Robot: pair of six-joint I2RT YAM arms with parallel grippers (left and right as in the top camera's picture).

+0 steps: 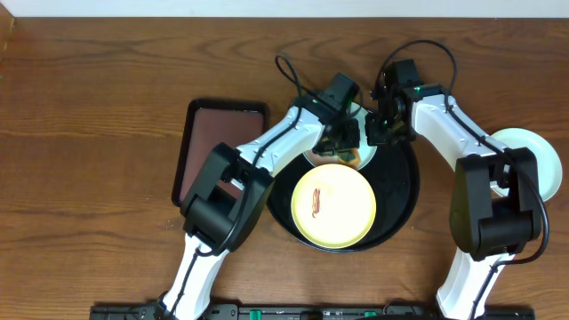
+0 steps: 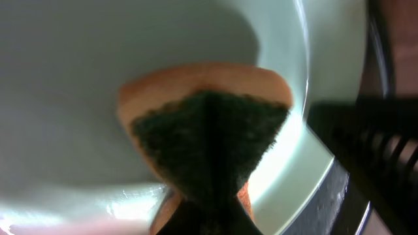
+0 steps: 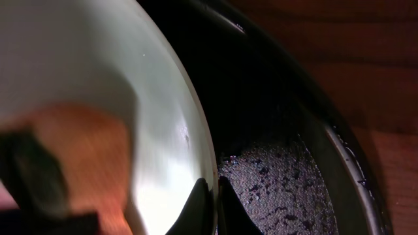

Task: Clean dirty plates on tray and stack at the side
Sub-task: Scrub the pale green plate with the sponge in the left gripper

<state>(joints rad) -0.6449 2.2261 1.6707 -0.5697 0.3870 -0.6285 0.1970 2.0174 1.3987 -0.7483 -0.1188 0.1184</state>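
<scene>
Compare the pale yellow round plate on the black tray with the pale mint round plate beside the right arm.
The pale yellow round plate has a red-brown smear; the pale mint round plate shows none where visible. The yellow plate sits in the round black tray; the mint plate lies on the wooden table, partly behind the right arm. Both are round and lie flat.

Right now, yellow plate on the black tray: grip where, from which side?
I'd pinch the right rim of the yellow plate, coming from the robot's right. It lies flat, smear up, so only the rim offers a hold, and the tray shows the most bare floor on that side.
</scene>
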